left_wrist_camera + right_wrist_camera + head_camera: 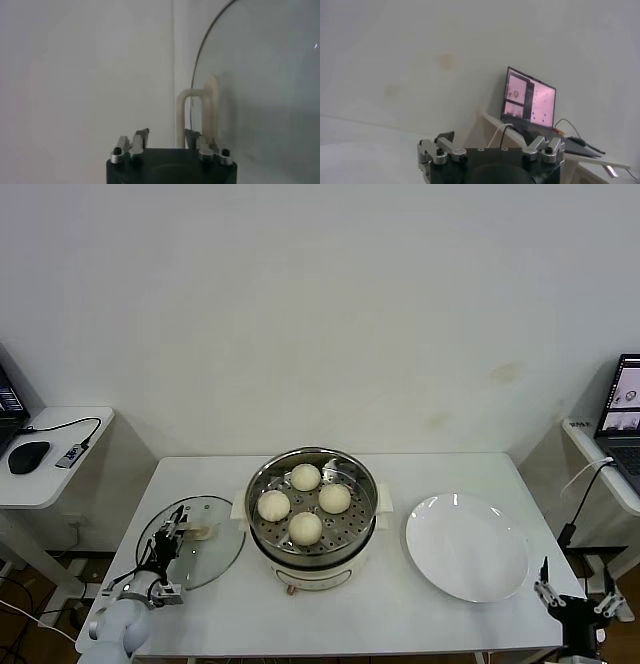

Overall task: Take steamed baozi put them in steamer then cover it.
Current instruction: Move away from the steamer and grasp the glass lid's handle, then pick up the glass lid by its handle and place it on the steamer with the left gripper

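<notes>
glass lid [195,541] lies flat just left of the steamer [312,520], which holds four baozi [305,527]; my left gripper [172,536], jaws partly apart, reaches its bar handle [199,114], so i should clamp squarely before lifting.

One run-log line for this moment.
baozi: four in steamer | left gripper: at cover handle | right gripper: open, moving slowly
</notes>
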